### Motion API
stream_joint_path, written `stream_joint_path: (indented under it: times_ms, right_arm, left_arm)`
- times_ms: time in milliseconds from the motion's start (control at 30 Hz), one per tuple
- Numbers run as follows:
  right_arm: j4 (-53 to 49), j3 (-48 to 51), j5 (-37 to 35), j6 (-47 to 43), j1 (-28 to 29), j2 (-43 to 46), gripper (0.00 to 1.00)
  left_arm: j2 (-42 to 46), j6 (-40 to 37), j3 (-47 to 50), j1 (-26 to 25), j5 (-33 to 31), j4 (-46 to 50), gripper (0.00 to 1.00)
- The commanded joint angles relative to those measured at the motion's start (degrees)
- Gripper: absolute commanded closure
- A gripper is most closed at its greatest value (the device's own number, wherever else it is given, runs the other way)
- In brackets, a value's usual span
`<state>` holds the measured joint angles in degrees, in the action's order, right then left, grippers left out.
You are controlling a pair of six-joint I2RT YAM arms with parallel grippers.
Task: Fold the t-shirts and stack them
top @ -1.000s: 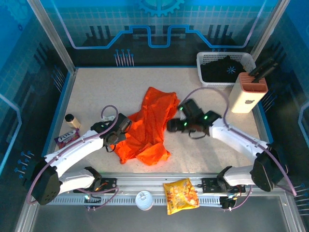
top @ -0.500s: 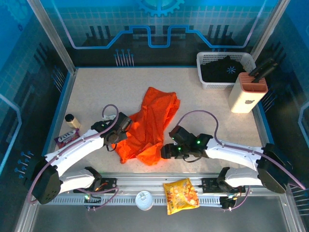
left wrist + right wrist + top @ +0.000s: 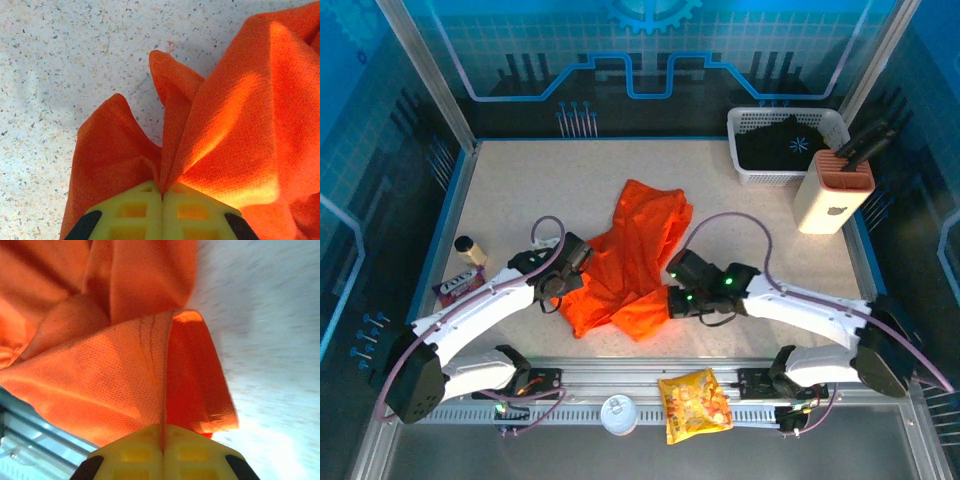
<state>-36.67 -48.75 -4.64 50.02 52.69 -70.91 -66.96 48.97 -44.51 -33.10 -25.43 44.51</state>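
One speckled table [image 3: 520, 190] carries two shirts. One orange t-shirt [image 3: 632, 250] lies crumpled at the table's middle, between two grippers. The left gripper [image 3: 162, 192] is pressed together, pinching a fold at the shirt's left edge. The right gripper [image 3: 163, 437] is likewise clamped on a hem at its lower right side. One white basket [image 3: 760, 177] in the far right corner holds one black shirt [image 3: 775, 148]. One knife block [image 3: 825, 200] stands just beside it. One snack bag [image 3: 695, 403] lies at the near edge.
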Motion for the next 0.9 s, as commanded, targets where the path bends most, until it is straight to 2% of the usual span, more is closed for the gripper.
stream_joint_path:
  times_ms: [0,100,233,367,467,567,600,667,733,833,867]
  right_arm:
    - [-18.54,-3.03,-12.23,-4.15,-6.04,6.24,1.00]
    - [-22.97,-1.97,-14.84,-6.82,-12.98,11.41,1.00]
    - [-22.08,1.99,-13.53,-9.01,-20.18,16.81,1.00]
    - [-20.76,4.17,-13.71,-9.39,-24.05,19.03,1.00]
    - [-19.00,5.74,-10.50,-9.41,-25.59,18.43,0.97]
    - [-17.48,7.53,-5.86,-8.99,-25.64,16.59,0.70]
    - [-16.88,8.07,-3.75,-8.82,-25.62,16.19,0.55]
    - [-15.91,8.43,-0.64,-8.16,-25.46,16.31,0.32]
    - [-14.39,7.86,1.95,-7.13,-24.81,17.09,0.20]
    - [-9.30,6.79,4.81,-5.53,-23.42,16.65,0.12]
    - [-6.71,6.29,5.46,-5.21,-22.80,15.40,0.02]
  left_arm:
    - [1.03,-0.44,0.00,0.41,0.29,0.40,1.00]
    - [0.95,-0.28,0.37,0.45,0.42,-0.08,1.00]
    - [-0.16,-0.09,0.69,0.41,0.86,-0.90,1.00]
    - [-1.28,-0.04,0.76,0.41,1.74,-1.77,1.00]
    - [-1.85,-0.25,0.91,0.42,2.19,-2.30,1.00]
    - [-2.04,-0.26,1.05,0.41,2.37,-2.58,1.00]
    - [-2.04,-0.22,1.15,0.41,2.63,-2.82,1.00]
    - [-2.01,-0.26,1.42,0.36,3.28,-3.31,1.00]
    - [-2.11,-0.41,1.54,0.35,4.20,-3.95,1.00]
    - [-3.11,-1.40,1.01,0.33,6.21,-4.82,1.00]
    - [-3.70,-1.98,0.47,0.30,7.10,-4.95,0.93]
